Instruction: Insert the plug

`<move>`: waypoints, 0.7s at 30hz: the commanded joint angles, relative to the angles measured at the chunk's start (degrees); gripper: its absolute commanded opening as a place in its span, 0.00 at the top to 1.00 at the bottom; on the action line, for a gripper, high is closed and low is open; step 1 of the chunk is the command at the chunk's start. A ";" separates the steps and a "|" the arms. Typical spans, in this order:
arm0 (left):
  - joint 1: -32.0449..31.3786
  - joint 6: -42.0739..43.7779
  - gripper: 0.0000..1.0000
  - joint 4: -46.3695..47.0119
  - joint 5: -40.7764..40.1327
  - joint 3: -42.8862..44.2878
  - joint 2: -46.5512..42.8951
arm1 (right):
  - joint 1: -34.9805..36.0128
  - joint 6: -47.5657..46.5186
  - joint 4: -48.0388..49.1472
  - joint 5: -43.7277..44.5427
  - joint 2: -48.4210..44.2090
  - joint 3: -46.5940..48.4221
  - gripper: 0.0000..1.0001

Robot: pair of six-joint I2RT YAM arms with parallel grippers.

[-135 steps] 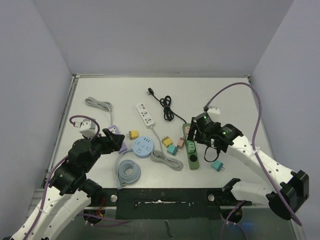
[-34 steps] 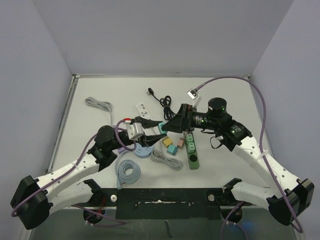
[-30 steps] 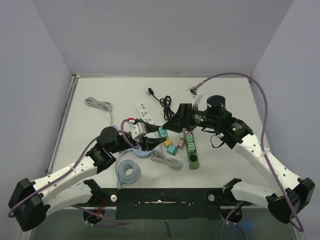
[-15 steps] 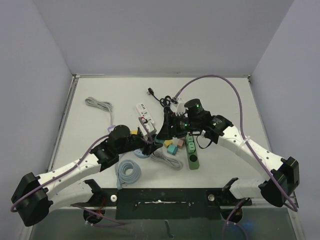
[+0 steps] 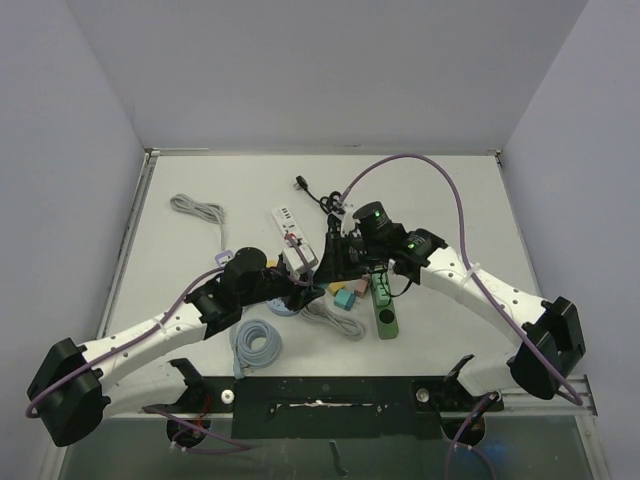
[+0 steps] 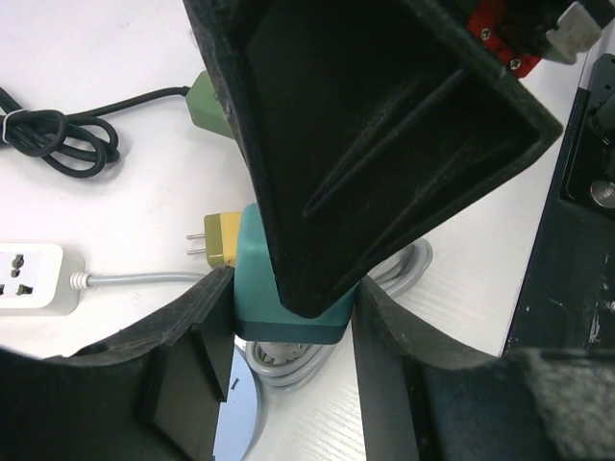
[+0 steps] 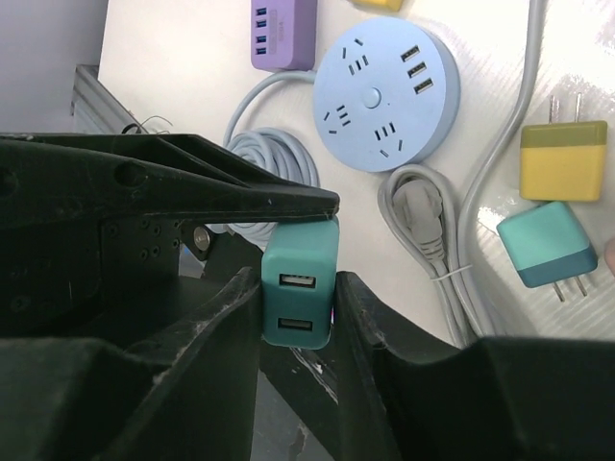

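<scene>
The plug [image 7: 300, 288] is a teal block with two USB ports on its end face, held above the table's middle. My right gripper [image 7: 300, 300] is shut on its two sides. My left gripper [image 6: 291, 322] is shut on the same plug [image 6: 286, 300] from the opposite direction, and a right finger lies over its top. In the top view the left gripper [image 5: 303, 276] and the right gripper [image 5: 330, 262] meet tip to tip and hide the plug. A round blue power strip [image 7: 387, 96] lies just below them on the table.
A green power strip [image 5: 384, 300] lies to the right and a white power strip [image 5: 290, 228] behind. A yellow plug [image 7: 562, 158], a blue-teal plug [image 7: 543, 245], a purple hub [image 7: 283, 29], a grey coiled cable [image 5: 257, 345] and a black cable [image 5: 325, 205] lie around.
My right arm swung left to meet the left gripper, and its jaws closed on the teal plug. The right arm brought the plug toward the middle, and the left arm kept its grip.
</scene>
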 commanded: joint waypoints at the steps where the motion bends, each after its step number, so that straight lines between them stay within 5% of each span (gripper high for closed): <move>1: -0.30 -0.27 0.63 3.56 -1.19 4.03 -0.93 | 0.72 0.74 1.29 0.59 0.78 1.83 0.79; 2: -0.31 -0.68 0.57 3.27 -1.68 4.17 -0.97 | 0.69 0.81 1.01 1.38 0.59 1.92 0.85; 4: -0.31 -2.58 0.29 2.36 -3.69 4.39 -1.60 | 0.74 0.39 0.61 4.35 -0.50 1.67 0.91; 5: -0.31 -3.53 0.26 1.66 -4.39 4.28 -2.11 | 0.62 0.01 0.33 6.49 -1.20 1.49 0.92; 15: -0.28 -14.19 0.25 -3.32 -18.00 -1.90 -16.04 | 0.56 -3.69 -2.02 22.70 -13.68 -7.93 0.92; 21: -0.10 -31.55 0.24 -26.36 -39.14 4.60 -24.69 | 0.79 -1.64 -12.57 32.56 -21.36 -12.48 0.92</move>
